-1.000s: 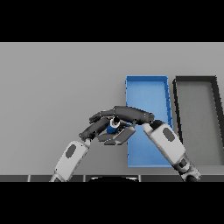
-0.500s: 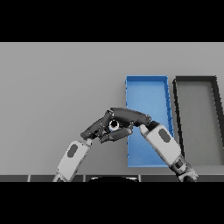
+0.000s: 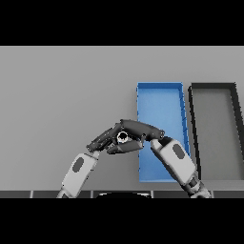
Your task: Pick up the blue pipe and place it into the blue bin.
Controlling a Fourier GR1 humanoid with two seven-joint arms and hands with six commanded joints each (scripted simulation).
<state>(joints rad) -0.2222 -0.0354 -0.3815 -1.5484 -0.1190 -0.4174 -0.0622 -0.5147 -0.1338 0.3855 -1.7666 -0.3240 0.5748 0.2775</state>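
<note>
The blue pipe (image 3: pixel 122 137) is between my two hands, just left of the blue bin (image 3: pixel 159 85); its ring-shaped end faces me and the rest is hidden. My right hand (image 3: pixel 139 129) reaches in from the lower right across the bin's left wall, with fingers above and thumb below curled round the pipe. My left hand (image 3: pixel 104 139) comes from the lower left, its fingers straight and pressed against the pipe's left side. Whether the pipe is off the table is hidden by the hands.
A dark grey bin (image 3: pixel 212 86) stands to the right of the blue bin, close beside it. The blue bin's floor (image 3: pixel 159 107) is bare. Open grey table (image 3: pixel 62 95) lies to the left and behind the hands.
The left hand has hardly moved, still up against the pipe. The right hand's fingers have closed round it, so most of its blue side is now hidden. The bins have not moved.
</note>
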